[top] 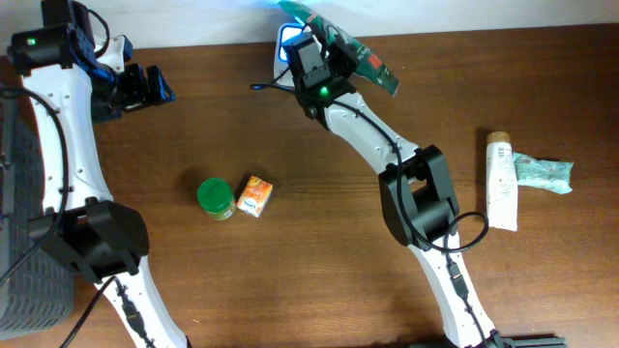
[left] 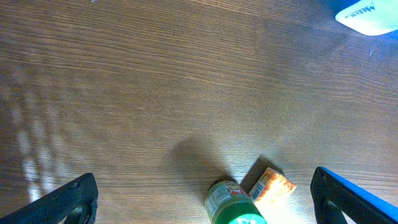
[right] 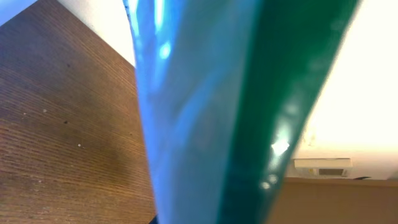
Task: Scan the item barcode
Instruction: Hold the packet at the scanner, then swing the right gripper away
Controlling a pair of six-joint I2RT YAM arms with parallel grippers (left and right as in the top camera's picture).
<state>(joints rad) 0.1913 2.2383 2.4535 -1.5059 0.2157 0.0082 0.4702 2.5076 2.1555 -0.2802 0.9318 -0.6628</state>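
A flat green packet (top: 356,48) is held up in the air at the table's far edge, with my right gripper (top: 325,60) shut on it. It hangs tilted just right of the white and blue scanner (top: 286,39), whose corner also shows in the left wrist view (left: 368,15). In the right wrist view the packet (right: 249,112) runs down the middle of the frame, lit blue on its left face, and hides the fingers. My left gripper (top: 155,85) hovers open at the far left, its fingers (left: 74,200) wide apart with nothing between them.
A green-lidded jar (top: 216,198) (left: 231,205) and a small orange box (top: 255,195) (left: 273,186) lie side by side left of centre. A white tube (top: 500,182) and a teal packet (top: 544,172) lie at the right. A grey basket (top: 24,280) stands at the left edge.
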